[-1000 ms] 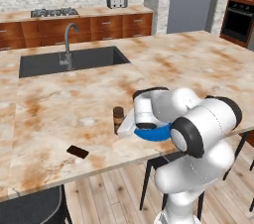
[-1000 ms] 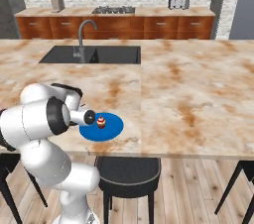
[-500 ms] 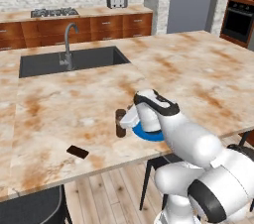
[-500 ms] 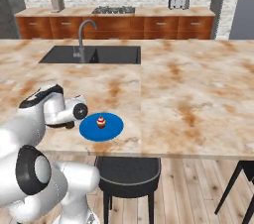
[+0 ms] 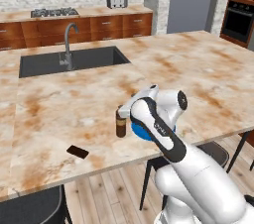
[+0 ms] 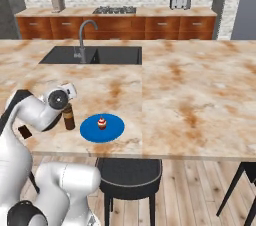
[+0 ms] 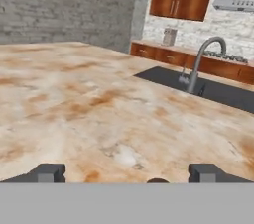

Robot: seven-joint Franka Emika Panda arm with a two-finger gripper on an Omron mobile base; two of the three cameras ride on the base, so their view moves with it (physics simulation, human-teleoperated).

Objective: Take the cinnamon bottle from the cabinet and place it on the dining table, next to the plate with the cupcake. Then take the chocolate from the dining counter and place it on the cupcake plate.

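Right base view: slim cylindrical cinnamon bottle stands upright on marbled worktop beside flat round plate; hand released.

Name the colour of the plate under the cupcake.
Bright blue plate; the right base view shows it best, with the cupcake on it.

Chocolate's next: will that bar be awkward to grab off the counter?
Probably. The chocolate lies flat and thin, so fingers may slide over it. It looks stiff and light, likely to skid if nudged. It sits near the counter edge.
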